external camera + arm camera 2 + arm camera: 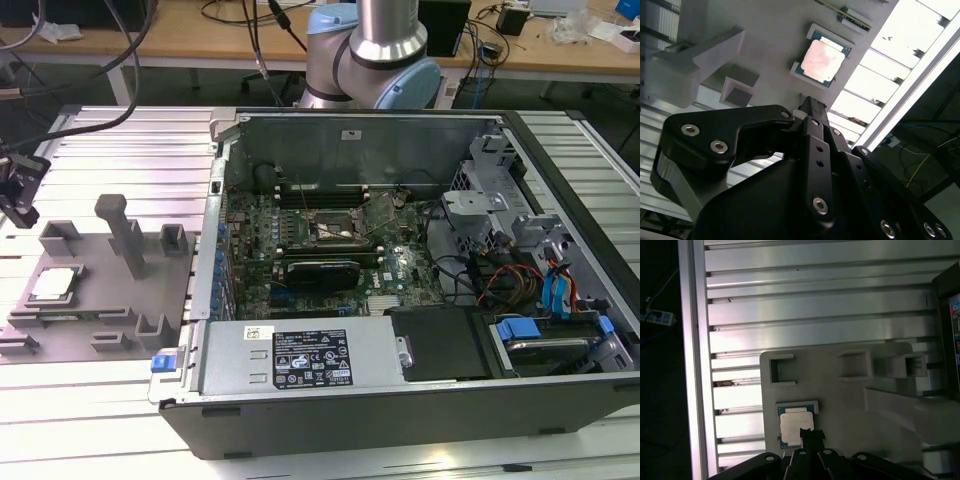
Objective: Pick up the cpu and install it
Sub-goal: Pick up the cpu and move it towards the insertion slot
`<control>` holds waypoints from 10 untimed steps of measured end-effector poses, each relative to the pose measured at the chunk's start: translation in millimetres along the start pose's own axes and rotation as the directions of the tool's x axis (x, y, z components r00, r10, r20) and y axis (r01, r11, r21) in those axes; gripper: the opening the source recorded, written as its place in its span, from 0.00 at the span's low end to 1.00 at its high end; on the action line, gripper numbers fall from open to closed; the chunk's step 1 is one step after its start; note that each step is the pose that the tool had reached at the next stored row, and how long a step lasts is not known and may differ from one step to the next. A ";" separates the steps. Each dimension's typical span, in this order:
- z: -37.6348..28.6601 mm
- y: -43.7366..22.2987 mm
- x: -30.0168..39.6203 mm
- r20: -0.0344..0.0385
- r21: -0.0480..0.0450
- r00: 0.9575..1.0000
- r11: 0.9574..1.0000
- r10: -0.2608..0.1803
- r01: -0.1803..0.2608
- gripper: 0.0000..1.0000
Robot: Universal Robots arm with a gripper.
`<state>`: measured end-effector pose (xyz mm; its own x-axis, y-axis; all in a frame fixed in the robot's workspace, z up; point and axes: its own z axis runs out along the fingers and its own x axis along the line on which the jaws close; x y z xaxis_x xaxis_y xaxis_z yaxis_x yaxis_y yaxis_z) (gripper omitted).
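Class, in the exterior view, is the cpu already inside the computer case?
No, the cpu lies on the grey fixture beside the case.

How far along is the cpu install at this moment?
Done: nothing yet; the cpu lies in its recess on the grey fixture plate, on the exterior view's left. In hand: the gripper hovers above the cpu, apart from it. Left: pickup and install both; the motherboard socket inside the open computer case looks empty.
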<state>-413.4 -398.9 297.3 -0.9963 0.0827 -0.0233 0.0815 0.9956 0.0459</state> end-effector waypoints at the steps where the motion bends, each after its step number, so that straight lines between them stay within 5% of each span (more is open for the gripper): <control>1: 0.8 0.0 0.2 0.000 0.000 1.000 1.000 0.000 0.000 0.11; 10: 11.4 -0.6 1.9 0.000 0.000 1.000 1.000 0.000 0.000 0.11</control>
<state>-415.1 -398.9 285.8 -0.9963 0.0827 -0.0233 0.0815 0.9956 0.0458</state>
